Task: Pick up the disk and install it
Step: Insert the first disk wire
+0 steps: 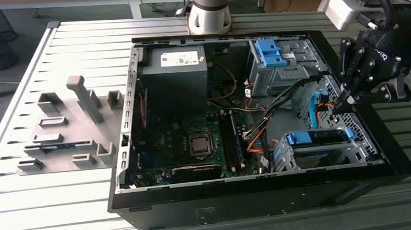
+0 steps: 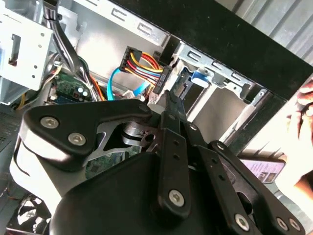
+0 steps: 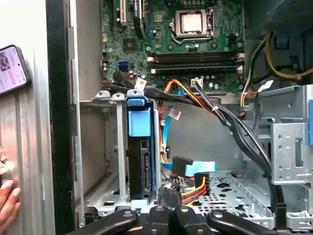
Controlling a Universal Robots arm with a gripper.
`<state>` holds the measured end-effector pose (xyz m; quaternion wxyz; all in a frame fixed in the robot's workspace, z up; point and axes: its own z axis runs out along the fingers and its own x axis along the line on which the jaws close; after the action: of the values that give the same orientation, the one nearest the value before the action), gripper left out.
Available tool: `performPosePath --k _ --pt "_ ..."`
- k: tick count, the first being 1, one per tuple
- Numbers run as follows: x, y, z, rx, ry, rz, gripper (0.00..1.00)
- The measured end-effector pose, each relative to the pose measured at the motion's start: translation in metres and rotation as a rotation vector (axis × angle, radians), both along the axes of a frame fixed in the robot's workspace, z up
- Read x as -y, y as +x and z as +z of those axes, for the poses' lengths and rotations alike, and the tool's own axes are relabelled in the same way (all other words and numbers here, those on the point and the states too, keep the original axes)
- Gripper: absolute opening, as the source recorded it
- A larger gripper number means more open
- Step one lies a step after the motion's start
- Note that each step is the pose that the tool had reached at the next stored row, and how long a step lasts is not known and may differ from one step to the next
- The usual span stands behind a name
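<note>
- Gripper (image 1: 346,104) hung over the case's (image 1: 265,206) edge on the exterior view's right; jaws together, holding nothing.
- Disk (image 3: 141,161) sat upright in the cage (image 3: 110,147), blue carrier showing.
- A phone (image 3: 12,68) was held in a hand outside the case.

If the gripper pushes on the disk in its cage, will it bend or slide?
The disk looks like a rigid block in a blue carrier, so bending seems unlikely. It stands on edge between the metal cage walls, so it would probably slide along them rather than tip. Its exposed connector edge may be fragile.
</note>
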<state>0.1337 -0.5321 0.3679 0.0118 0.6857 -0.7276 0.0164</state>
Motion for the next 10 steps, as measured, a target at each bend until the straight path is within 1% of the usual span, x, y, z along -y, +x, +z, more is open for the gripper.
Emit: performPosePath --k 1,3,4,5,6,8,9,10 --pt "-0.0011 0.0001 -0.0002 -0.0002 -0.0035 0.000 0.11" --pt "-0.0036 0.0002 -0.0018 -0.0003 -0.0043 0.000 0.11" --pt "-0.0050 0.0001 -0.0032 -0.0003 -0.0043 0.000 0.17" --pt "-0.0063 0.0001 -0.0047 -0.0005 -0.0042 0.000 0.17" --pt "-0.0101 0.0002 -0.0089 -0.0005 -0.0042 0.000 0.17" --pt "-0.0114 0.0002 -0.0098 -0.0005 -0.0042 0.000 0.18" --pt "-0.0118 0.0002 -0.0107 -0.0005 -0.0044 0.000 0.25" --pt "-0.0121 0.0002 -0.0118 -0.0005 -0.0058 0.000 0.25"
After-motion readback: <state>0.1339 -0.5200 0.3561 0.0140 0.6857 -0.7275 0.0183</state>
